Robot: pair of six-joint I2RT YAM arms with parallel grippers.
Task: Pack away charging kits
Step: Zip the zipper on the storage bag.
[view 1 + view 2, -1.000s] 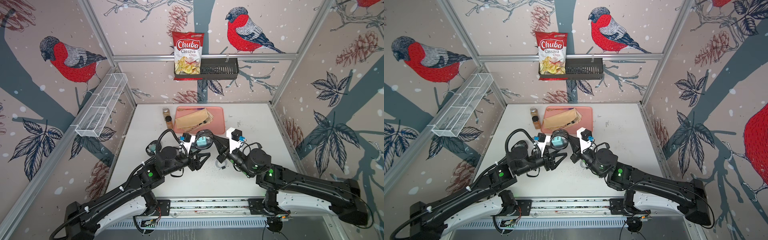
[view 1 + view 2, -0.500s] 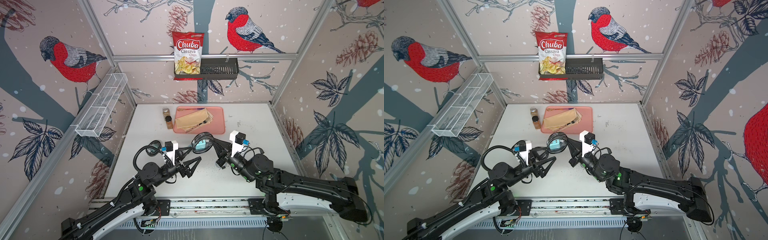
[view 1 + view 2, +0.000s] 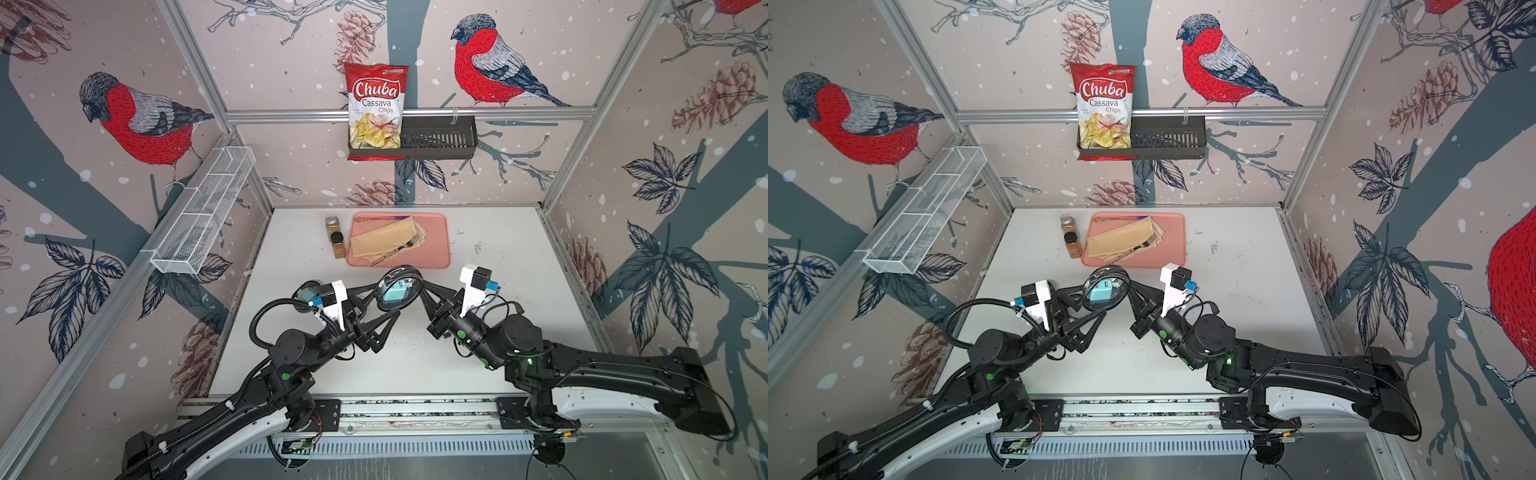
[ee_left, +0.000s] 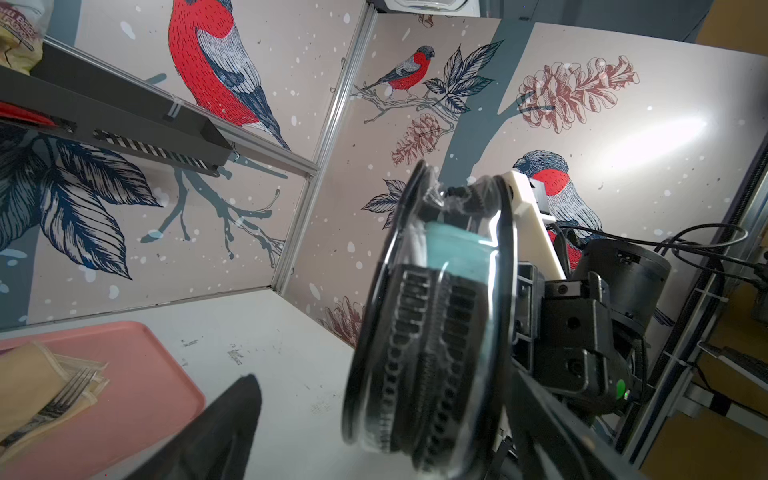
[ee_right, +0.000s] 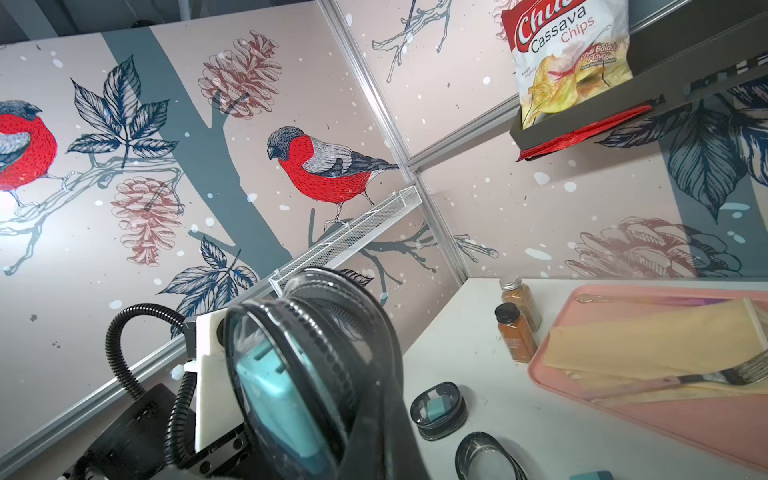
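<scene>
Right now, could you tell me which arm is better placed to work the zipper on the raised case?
Left. The right gripper is shut on the case, holding it above the table; the left gripper is open with the case's zipper between its jaws.

Black arms (image 3: 602, 374), white camera mounts (image 3: 337, 297), green lights (image 3: 460, 333), truss-like black left gripper (image 3: 386, 301).

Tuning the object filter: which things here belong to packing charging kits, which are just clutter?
Job: raised black oval clear-lidded case holding teal cube adapter; second black case, filled, on white table; third black case beside it.
Lying about: brown spice jars, pink tray, tan folded napkin, fork, red chips bag, white wire basket.
</scene>
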